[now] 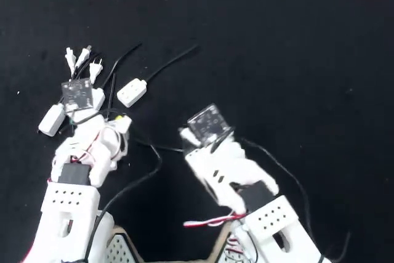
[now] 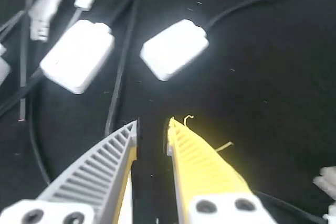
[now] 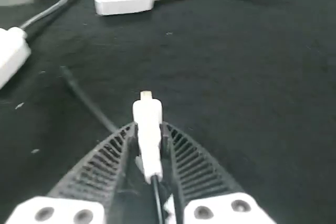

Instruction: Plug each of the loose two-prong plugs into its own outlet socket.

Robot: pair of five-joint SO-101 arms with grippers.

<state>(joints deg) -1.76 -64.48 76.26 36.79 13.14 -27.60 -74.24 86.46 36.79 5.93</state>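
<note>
Right end effector (image 3: 148, 127) clamped on white two-prong plastic plug (image 3: 147, 109), near middle of high view. Left end effector (image 2: 152, 125) narrowly parted, empty. I judge: plug grasped, not yet inserted; next I must align prongs with white rectangular outlet socket (image 1: 131, 92), upper left.

On the plug (image 3: 147, 114) held in the right gripper (image 3: 148, 126), the prongs blur together. The left arm's wrist hides most of one outlet socket (image 1: 98, 99).
</note>
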